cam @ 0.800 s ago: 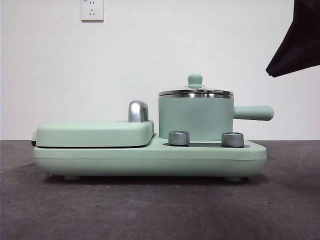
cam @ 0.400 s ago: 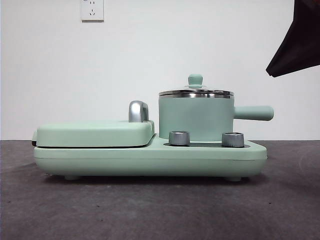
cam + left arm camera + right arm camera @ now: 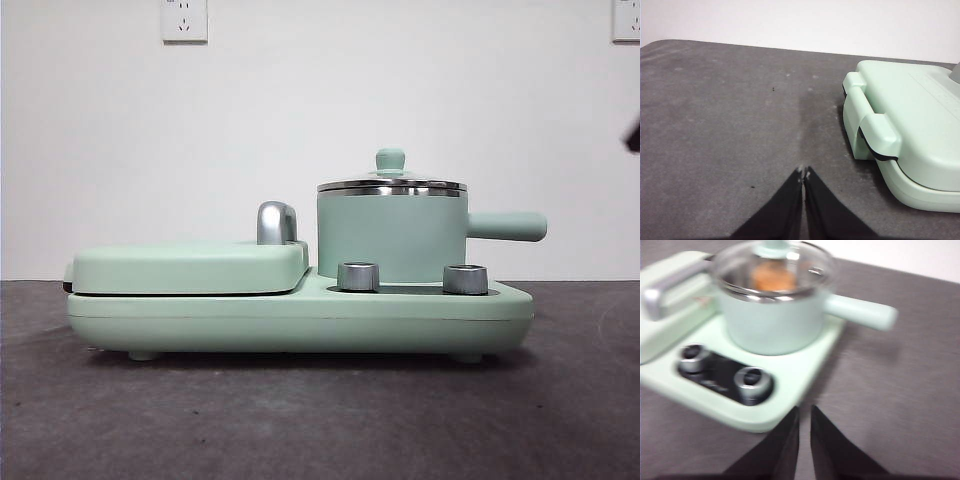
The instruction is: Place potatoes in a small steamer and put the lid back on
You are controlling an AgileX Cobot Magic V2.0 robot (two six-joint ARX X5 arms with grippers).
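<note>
You see the small steamer (image 3: 392, 237) upright, the lid (image 3: 391, 184) seated on its rim, the potatoes (image 3: 773, 278) inside.

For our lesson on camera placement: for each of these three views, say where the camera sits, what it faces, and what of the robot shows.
Front view: low, at table height, facing the small steamer with the lid on; a dark tip at the edge.
Left wrist view: above the table beside the grill plate; left gripper shut.
Right wrist view: angled down at the steamer, the potatoes under glass; right gripper nearly shut.
Shared: steamer, front and right wrist.
</note>
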